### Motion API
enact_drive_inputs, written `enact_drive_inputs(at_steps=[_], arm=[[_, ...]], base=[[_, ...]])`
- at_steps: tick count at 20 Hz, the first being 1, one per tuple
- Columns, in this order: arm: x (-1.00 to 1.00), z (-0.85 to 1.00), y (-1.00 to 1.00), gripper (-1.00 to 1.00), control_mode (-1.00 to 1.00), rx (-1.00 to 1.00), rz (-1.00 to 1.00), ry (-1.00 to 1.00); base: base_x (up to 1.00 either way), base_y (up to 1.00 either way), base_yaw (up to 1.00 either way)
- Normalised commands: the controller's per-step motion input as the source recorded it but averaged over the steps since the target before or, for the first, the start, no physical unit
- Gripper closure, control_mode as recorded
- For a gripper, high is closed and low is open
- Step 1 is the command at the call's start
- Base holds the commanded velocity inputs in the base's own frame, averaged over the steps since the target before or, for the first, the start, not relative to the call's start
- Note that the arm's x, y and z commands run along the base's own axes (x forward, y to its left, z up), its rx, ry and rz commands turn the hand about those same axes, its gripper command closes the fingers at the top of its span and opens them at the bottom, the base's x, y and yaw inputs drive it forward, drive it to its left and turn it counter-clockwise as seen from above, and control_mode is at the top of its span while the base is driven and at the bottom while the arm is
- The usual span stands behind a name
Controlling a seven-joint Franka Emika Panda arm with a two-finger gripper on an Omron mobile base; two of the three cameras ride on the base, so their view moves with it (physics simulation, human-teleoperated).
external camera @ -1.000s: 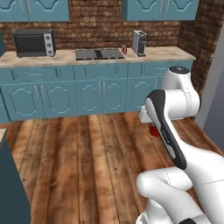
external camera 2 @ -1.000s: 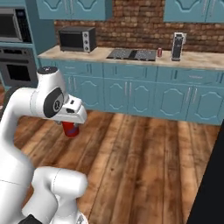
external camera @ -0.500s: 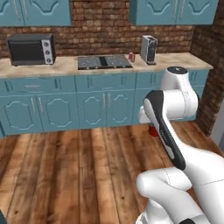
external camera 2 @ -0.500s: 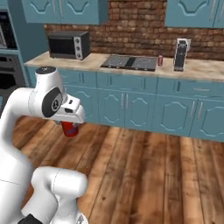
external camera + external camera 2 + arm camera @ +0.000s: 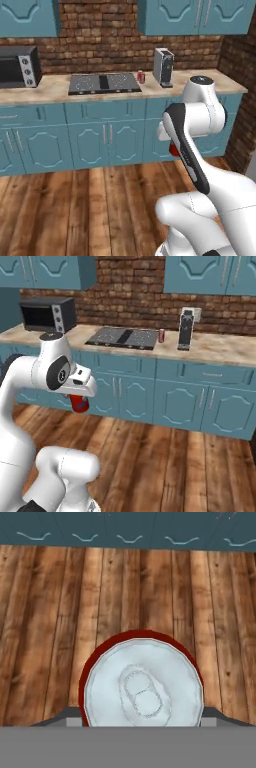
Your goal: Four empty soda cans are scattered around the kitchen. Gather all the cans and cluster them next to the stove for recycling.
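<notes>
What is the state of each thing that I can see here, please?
gripper: shut on the red soda can, held above the wooden floor.
red soda can in the gripper: upright, pull tab flat.
second red soda can: standing upright on the counter, just right of the stove.
stove: nothing on it.
toaster oven: door closed.
lower cabinets: doors closed.

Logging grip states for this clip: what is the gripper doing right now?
Gripper: shut on a red soda can, carried above the wooden floor.
</notes>
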Motion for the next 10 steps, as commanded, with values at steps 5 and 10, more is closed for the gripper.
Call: enact_drive_inputs(at_steps=[5, 10], arm=[[0.0, 0.0, 0.0, 1.0, 1.0, 0.0, 0.0, 0.0], [0.0, 0.0, 0.0, 1.0, 1.0, 0.0, 0.0, 0.0]], base=[[1.0, -0.53, -0.03], [1.0, 0.05, -0.12]])
